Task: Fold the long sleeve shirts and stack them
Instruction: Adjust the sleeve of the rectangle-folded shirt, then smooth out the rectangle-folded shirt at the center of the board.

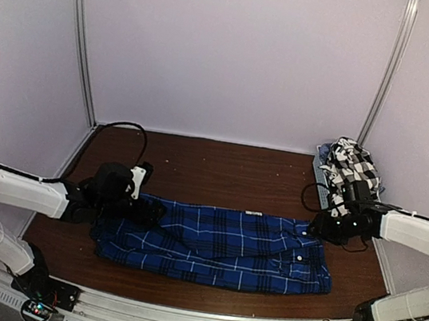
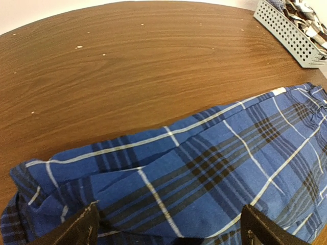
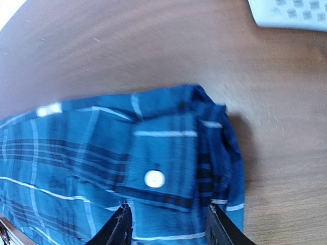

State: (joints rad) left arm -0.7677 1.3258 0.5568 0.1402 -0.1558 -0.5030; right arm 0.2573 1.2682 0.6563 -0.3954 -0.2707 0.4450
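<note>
Blue plaid shirt (image 1: 218, 246): lying flat on the wooden table (image 1: 221, 170) toward the near edge, folded into a long band that runs left to right between the two arms.
Its look: royal blue with black bands and thin white lines. The near edge looks a bit rumpled in the top view.
Left gripper (image 1: 142, 211): sitting at the left end of the band with its jaws spread wide. From the left wrist camera both fingertips (image 2: 76, 229) are far apart low over the cloth, and nothing is pinched between them.
Right gripper (image 1: 319, 227): at the right end of the band with its jaws parted. The right wrist camera shows a clear gap between the two fingertips (image 3: 120, 227), with cloth lying under the gap (it doesn't look squeezed, just lying there).
Cuff detail: a white button (image 3: 154, 179) sits on a folded blue panel just ahead of the right fingers.
Black-and-white check shirt (image 1: 351, 166): bunched up in a heap at the far right of the table, well apart from the blue one and not folded.
Grey basket (image 1: 321, 176): slotted plastic, holding that check shirt, which bulges out over the top. Its corner also pokes into the upper right of the left wrist view.
</note>
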